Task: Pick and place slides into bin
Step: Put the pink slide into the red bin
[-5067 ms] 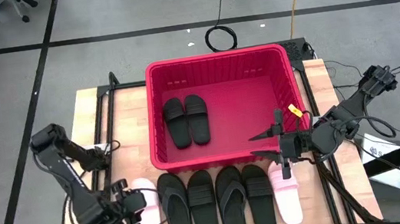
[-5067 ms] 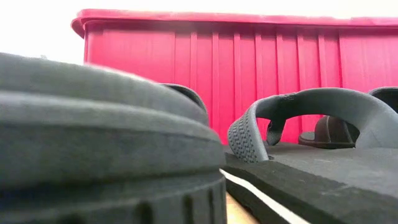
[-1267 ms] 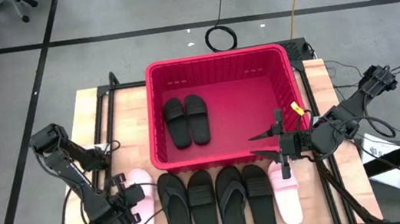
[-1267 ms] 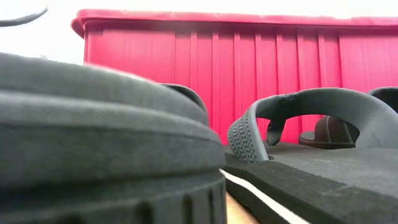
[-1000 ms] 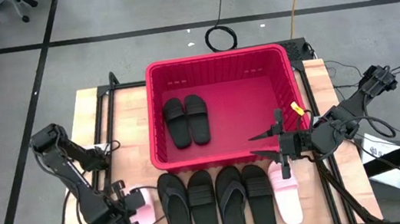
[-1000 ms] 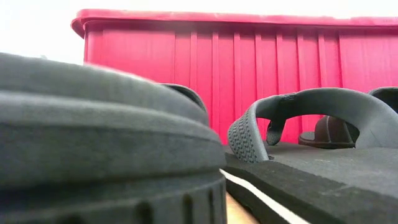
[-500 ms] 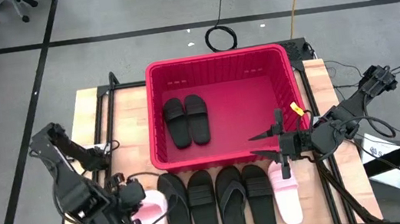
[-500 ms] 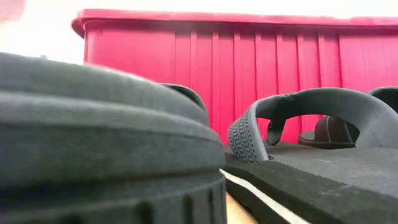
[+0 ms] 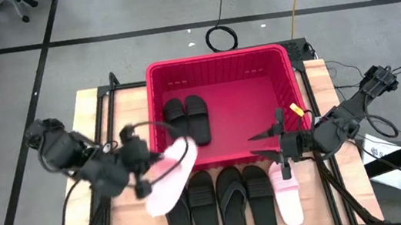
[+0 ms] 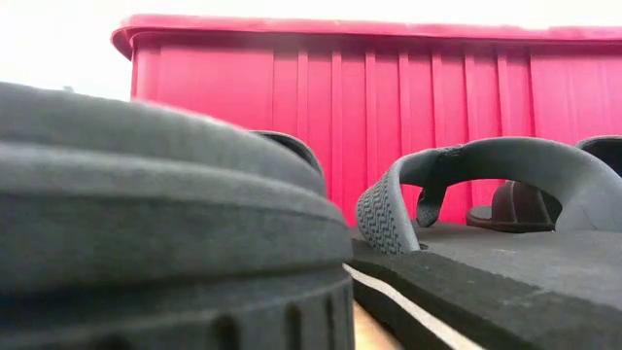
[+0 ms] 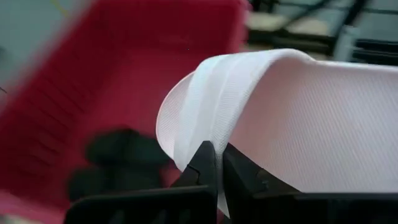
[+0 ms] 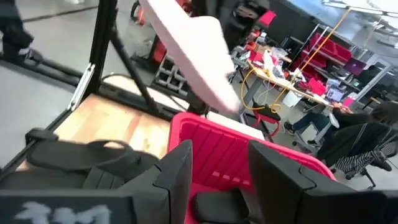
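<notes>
Low view is blocked by black slides (image 10: 175, 214); I see only the bin (image 10: 389, 107) wall. Left fingers (image 11: 214, 163) pinch a pink slide (image 9: 169, 177) over the bin's 8 o'clock corner. Right fingers (image 9: 273, 145) spread, idle at 4 o'clock above the other pink slide (image 9: 286, 194).

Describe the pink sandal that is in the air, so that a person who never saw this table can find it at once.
Start from the big red bin in the middle of the table. At its near left corner, the left gripper holds up a pale pink slide, tilted above the row of black slides. The other pink slide lies flat at the row's right end.
</notes>
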